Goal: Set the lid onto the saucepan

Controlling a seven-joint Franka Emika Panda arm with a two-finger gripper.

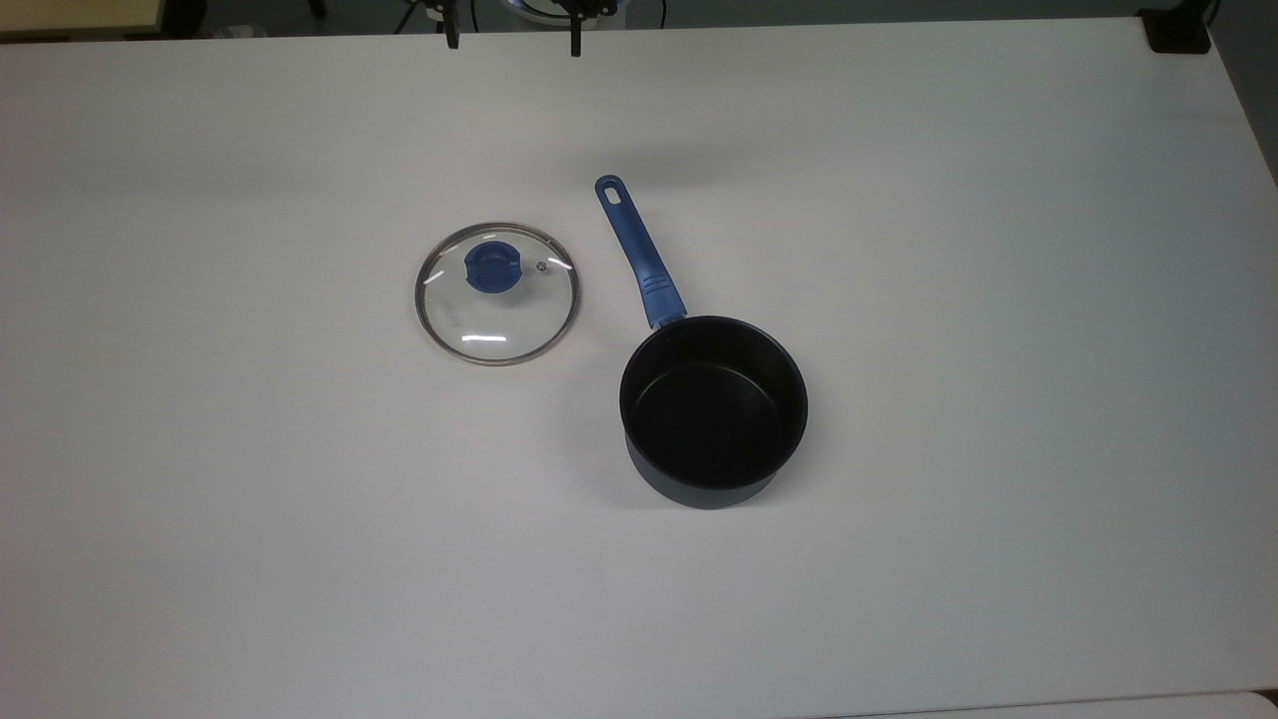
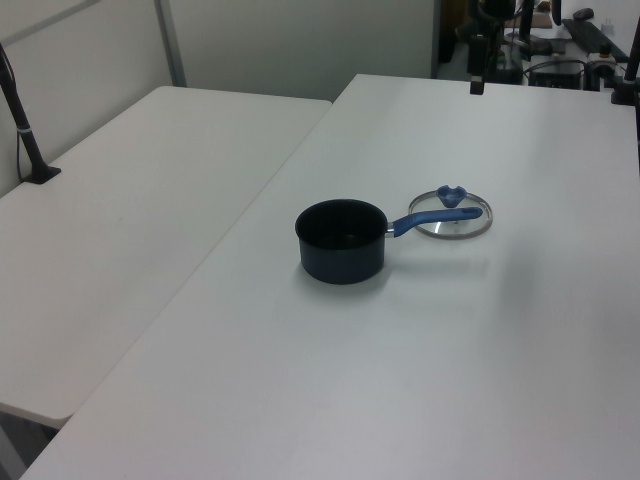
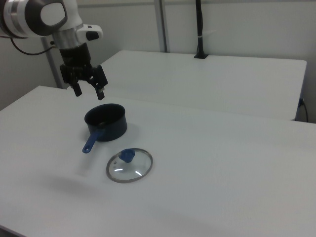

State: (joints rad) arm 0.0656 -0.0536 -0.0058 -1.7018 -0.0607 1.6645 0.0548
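Observation:
The lid lies flat on the white table, glass with a metal rim and a blue knob. To the top view's right of it stands the saucepan, dark and empty, its long blue handle pointing toward the far edge, next to the lid. In the left view the handle tip overlaps the lid behind the saucepan. My gripper hangs open and empty above the table, beyond the saucepan and well away from the lid. Its fingers show at the top view's upper edge.
A second white table adjoins on the left view's left, with a black clamped post on it. Another black clamp sits at the table's far right corner in the top view. Open tabletop surrounds both objects.

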